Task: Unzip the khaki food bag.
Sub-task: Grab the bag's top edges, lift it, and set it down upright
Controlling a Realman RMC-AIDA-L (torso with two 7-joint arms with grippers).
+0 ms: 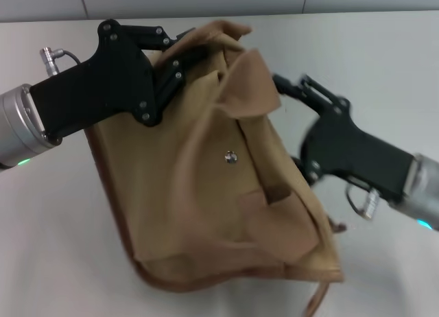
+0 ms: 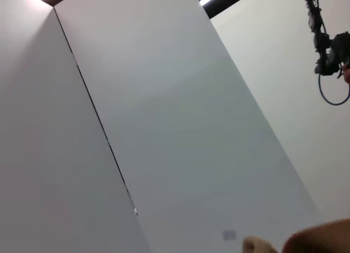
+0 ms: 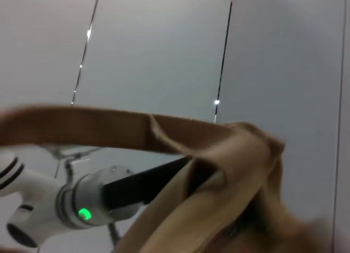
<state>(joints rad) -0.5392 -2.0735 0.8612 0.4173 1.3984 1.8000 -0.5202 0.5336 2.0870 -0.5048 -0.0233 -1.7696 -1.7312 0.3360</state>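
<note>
The khaki food bag [image 1: 206, 193] is held tilted over the white table, its front pocket with the silver snap [image 1: 230, 156] facing up. My left gripper [image 1: 186, 57] comes in from the left and is shut on the bag's crumpled top edge. My right gripper [image 1: 291, 85] is just off the right side of the bag's top, beside the folded flap. A webbing handle [image 3: 109, 127] and bunched bag fabric [image 3: 229, 198] show in the right wrist view, with my left arm [image 3: 82, 203] behind. A bit of the bag [image 2: 322, 239] shows in the left wrist view. The zipper pull is hidden.
The white table [image 1: 384, 63] is under the bag. A grey panelled wall [image 1: 206, 1] runs along the back. A loose brown strap end [image 1: 317, 298] hangs off the bag's near corner.
</note>
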